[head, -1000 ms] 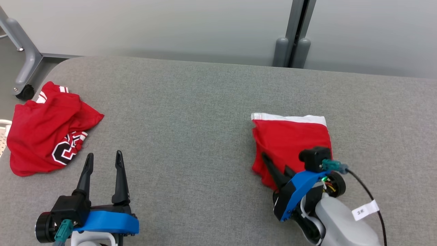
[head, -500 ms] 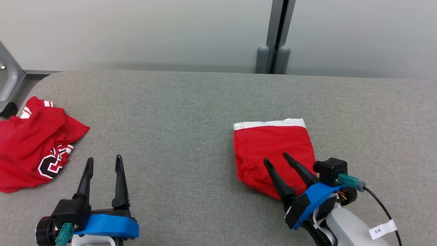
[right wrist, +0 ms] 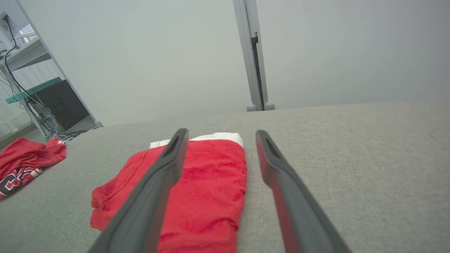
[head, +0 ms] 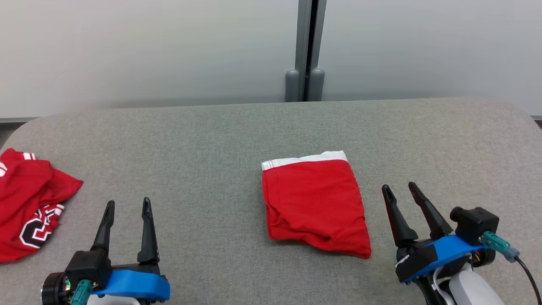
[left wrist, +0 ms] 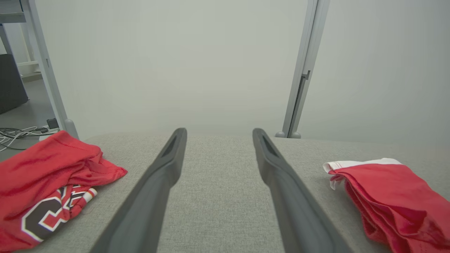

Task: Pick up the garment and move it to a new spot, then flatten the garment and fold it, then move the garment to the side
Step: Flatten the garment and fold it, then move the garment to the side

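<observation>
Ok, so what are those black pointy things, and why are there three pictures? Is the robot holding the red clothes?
The black pointy things are the fingers of a robot's two pincers, which are its hands. The big picture from above comes from a camera on the robot's head, looking down at a grey table. There you see the left pincer and the right pincer. The other two pictures come from small cameras on its wrists, each looking along that pincer's own two long fingers. On the table lie a folded red garment with a white band, near the middle, and a crumpled red jersey far to the left. Both pincers are open and hold nothing. The right one is beside the folded garment, not touching it.
</observation>
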Motion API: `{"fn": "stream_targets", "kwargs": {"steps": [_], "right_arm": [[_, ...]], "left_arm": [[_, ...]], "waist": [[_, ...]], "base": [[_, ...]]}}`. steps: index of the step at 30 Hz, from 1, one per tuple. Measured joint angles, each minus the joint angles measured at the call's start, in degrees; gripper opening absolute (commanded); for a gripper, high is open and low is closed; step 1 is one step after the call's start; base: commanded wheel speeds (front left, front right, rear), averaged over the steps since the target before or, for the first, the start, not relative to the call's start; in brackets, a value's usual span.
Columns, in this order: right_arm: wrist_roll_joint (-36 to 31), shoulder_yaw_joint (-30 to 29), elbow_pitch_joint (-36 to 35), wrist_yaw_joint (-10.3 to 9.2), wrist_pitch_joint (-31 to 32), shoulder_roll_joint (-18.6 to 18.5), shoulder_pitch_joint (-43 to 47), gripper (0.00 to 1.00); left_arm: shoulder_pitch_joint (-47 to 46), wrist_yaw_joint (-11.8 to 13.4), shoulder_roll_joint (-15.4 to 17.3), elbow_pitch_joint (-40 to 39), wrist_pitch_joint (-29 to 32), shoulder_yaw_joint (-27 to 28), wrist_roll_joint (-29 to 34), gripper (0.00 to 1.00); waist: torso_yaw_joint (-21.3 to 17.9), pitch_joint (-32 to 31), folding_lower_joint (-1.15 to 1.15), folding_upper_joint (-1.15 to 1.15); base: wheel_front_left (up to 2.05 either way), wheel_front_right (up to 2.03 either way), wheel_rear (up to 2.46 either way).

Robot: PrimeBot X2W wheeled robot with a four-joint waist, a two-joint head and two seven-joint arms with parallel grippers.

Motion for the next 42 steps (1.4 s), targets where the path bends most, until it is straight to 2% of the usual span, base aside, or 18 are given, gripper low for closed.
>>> {"fn": "stream_targets", "kwargs": {"steps": [9, 18, 27, 42], "right_arm": [[-5.6, -7.9, -5.9, 0.0, 0.0, 2.7, 7.2, 1.0], [-13.1, -12.9, -12.5, 0.0, -0.1, 5.6, 12.4, 1.0], [-16.8, -15.6, -15.1, 0.0, 0.0, 7.0, 15.3, 1.0], [-18.1, -16.7, -15.0, 0.0, 1.6, 7.5, 15.9, 1.0]], "left_arm": [[1.5, 0.1, 0.0, 1.0, 0.0, 0.7, 1.3, 1.0], [2.1, 0.3, 0.5, 1.4, 0.0, 0.7, 2.2, 1.0], [3.1, 0.5, 1.5, 1.3, 0.0, -0.1, 2.8, 1.0], [4.0, 0.6, 2.0, 1.1, 0.0, -1.0, 2.5, 1.0]], "waist": [[-1.8, -2.1, -0.01, 0.0], [-1.4, -2.5, 0.0, 0.0], [-0.4, -3.2, 0.0, 0.0], [0.2, -3.9, 0.0, 0.0]], "base": [[0.0, 0.0, 0.0], [0.0, 0.0, 0.0], [0.0, 0.0, 0.0], [0.0, 0.0, 0.0]]}}
